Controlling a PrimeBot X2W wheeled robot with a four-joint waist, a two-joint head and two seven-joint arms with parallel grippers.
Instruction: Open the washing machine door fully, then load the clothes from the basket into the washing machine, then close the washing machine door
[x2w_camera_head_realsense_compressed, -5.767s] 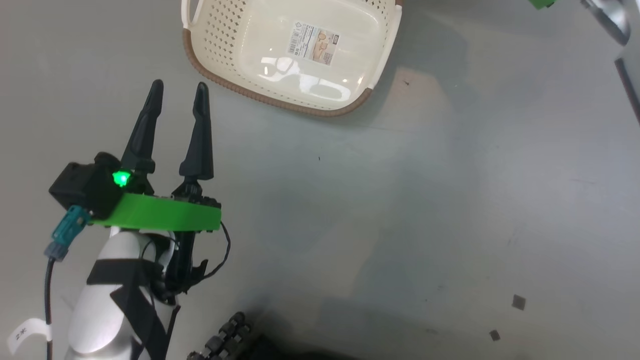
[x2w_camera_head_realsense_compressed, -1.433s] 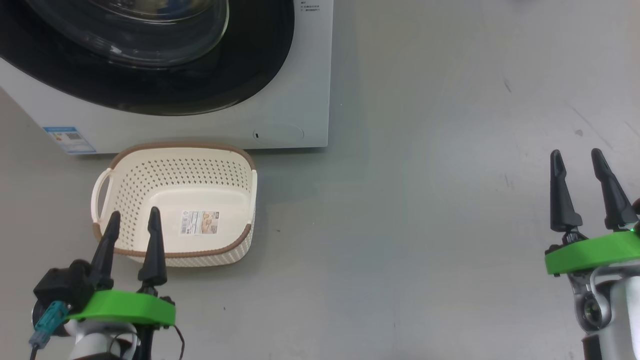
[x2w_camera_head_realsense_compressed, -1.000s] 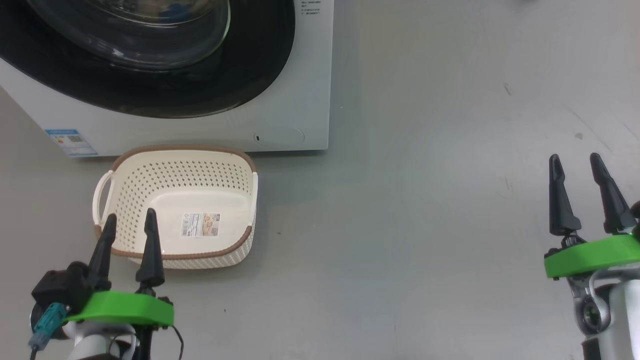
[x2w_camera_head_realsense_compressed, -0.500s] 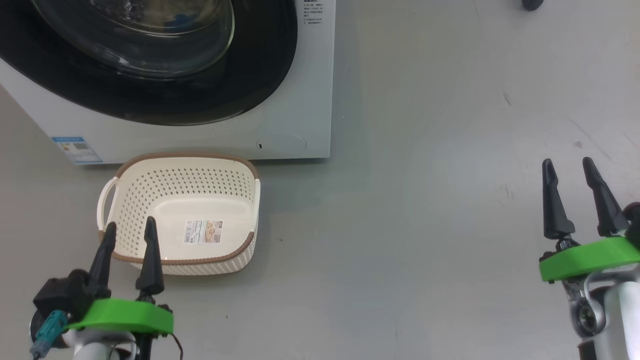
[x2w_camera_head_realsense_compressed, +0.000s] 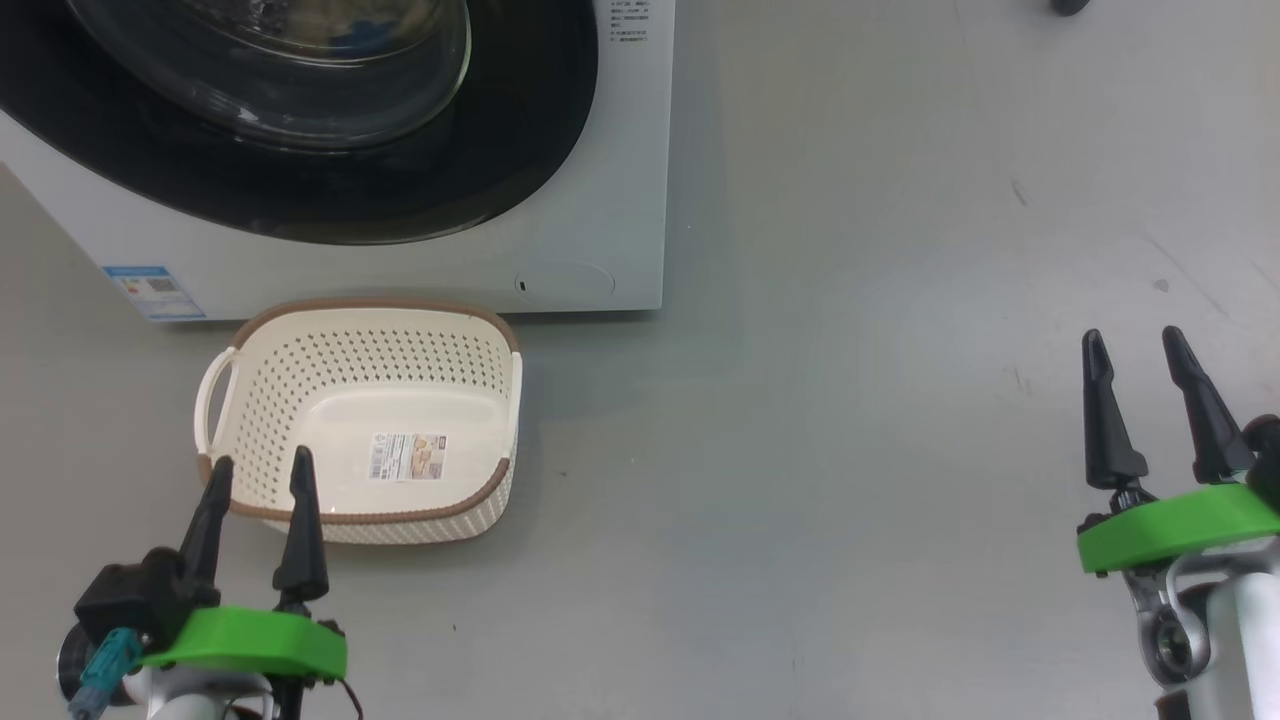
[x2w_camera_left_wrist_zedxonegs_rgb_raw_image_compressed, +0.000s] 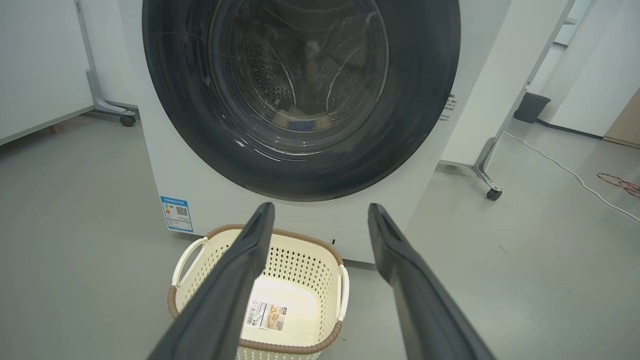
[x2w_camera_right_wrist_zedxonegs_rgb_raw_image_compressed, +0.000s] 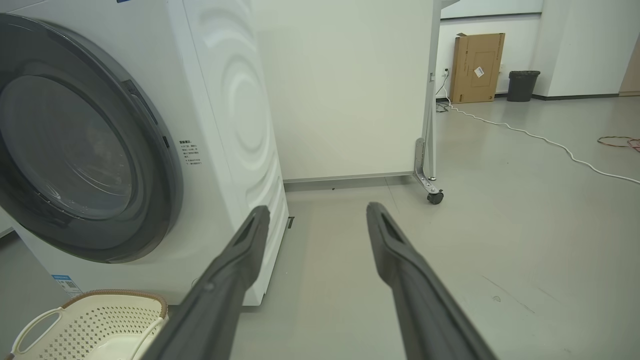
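The washing machine (x2w_camera_head_realsense_compressed: 600, 200) stands at the upper left of the head view. The washing machine door (x2w_camera_left_wrist_zedxonegs_rgb_raw_image_compressed: 300, 90) lies shut against its front, seen also from the right wrist as door (x2w_camera_right_wrist_zedxonegs_rgb_raw_image_compressed: 85, 150). Through the glass, the clothes (x2w_camera_left_wrist_zedxonegs_rgb_raw_image_compressed: 295, 121) show dimly as a pale heap with a blue patch at the drum's bottom. The basket (x2w_camera_head_realsense_compressed: 480, 350) sits on the floor before the machine, holding nothing but its label sticker. My left gripper (x2w_camera_head_realsense_compressed: 258, 462) hovers open just in front of the basket's near rim. My right gripper (x2w_camera_head_realsense_compressed: 1131, 338) is open far to the right over bare floor.
Grey floor spreads to the right of the machine. A white partition on a castor foot (x2w_camera_right_wrist_zedxonegs_rgb_raw_image_compressed: 434, 196) stands behind the machine's right side. Farther back are a white cable (x2w_camera_right_wrist_zedxonegs_rgb_raw_image_compressed: 550, 142), a cardboard box (x2w_camera_right_wrist_zedxonegs_rgb_raw_image_compressed: 476, 65) and a black bin (x2w_camera_right_wrist_zedxonegs_rgb_raw_image_compressed: 522, 85).
The head camera has shifted, so machine and basket sit slightly lower in the picture than a second ago. Both grippers stay open in about the same places.
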